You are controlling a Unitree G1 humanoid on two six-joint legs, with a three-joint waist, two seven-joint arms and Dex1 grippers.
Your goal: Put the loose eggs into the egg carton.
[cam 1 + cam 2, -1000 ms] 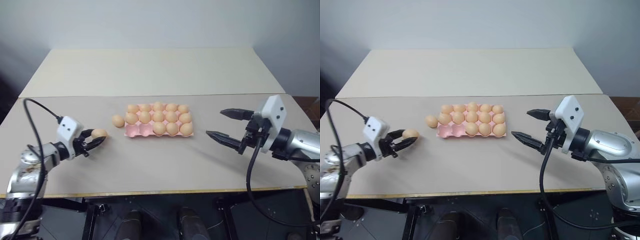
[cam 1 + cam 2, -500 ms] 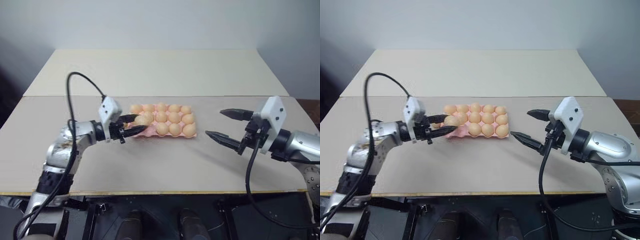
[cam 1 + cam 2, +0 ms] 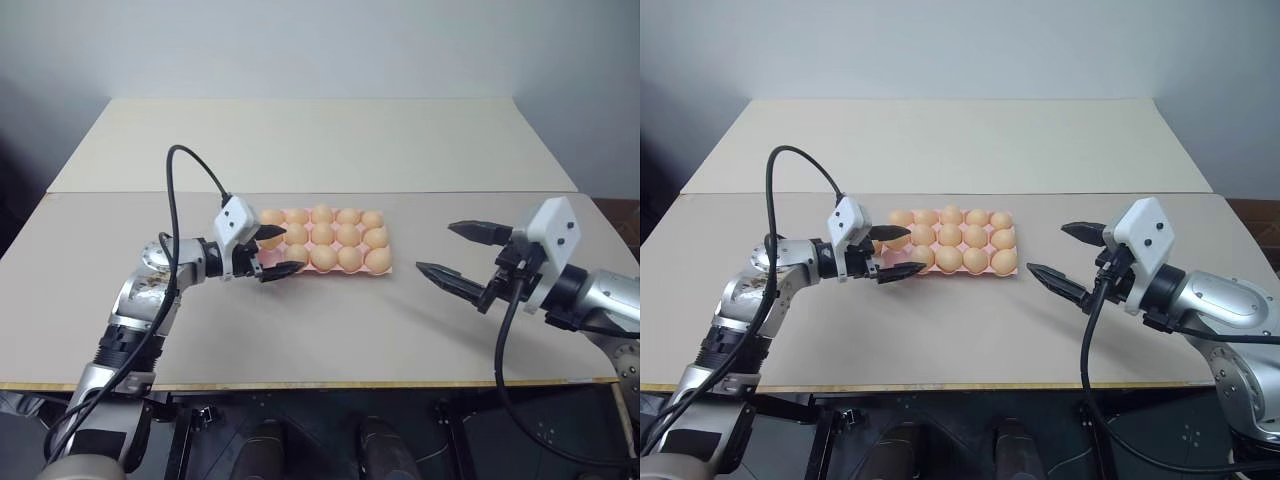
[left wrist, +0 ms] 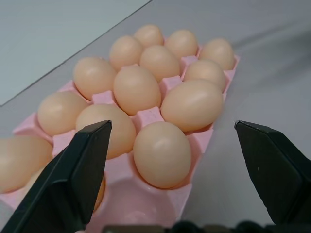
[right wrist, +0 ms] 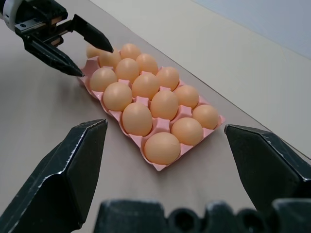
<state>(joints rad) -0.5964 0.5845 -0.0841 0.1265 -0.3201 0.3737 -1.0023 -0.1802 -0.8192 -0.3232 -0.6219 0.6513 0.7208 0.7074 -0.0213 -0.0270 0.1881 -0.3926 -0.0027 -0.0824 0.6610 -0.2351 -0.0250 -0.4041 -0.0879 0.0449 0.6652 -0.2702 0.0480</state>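
Note:
The pale-pink egg carton (image 3: 386,271) lies mid-table, with tan eggs in nearly all its cups. Its near-left corner cup (image 4: 141,206) is bare. My left gripper (image 3: 288,250) is open at the carton's left end, fingers spread to either side of that end and holding nothing. Just ahead of it an egg (image 4: 162,154) rests in the front row's second cup. One loose egg (image 5: 92,50) lies on the table just off the carton's left end, partly behind a left finger. My right gripper (image 3: 434,247) hovers open and empty to the right of the carton.
The table is made of two beige boards, with a seam (image 3: 450,191) running across behind the carton. Its front edge (image 3: 330,383) is close to me. A black cable (image 3: 185,165) loops above the left arm.
The left gripper carried an egg rightward from the table's left side to the carton, then opened. That egg now sits in the front row. The right gripper has stayed put.

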